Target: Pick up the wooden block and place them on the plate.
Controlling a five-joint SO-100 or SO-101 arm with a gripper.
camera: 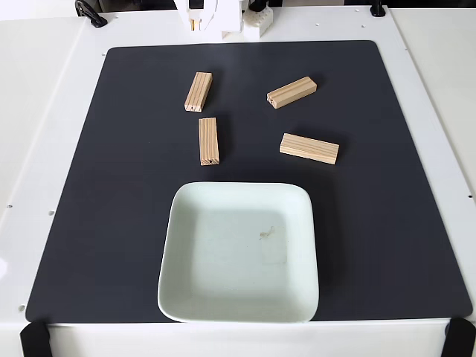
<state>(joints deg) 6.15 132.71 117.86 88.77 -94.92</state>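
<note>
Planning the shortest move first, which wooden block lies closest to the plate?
The lower left wooden block, lying lengthwise just above the plate; the other three lie farther off.

Four wooden blocks [198, 91] [209, 140] [291, 92] [309, 148], one plate [182, 297]

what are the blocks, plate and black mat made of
Blocks: pale unfinished-looking wood, straight grain lines visible. Plate: probably glazed ceramic, possibly melamine; glossy, smooth mint-white surface. Mat: matte black, no shine; maybe rubber or foam, unclear.
</note>
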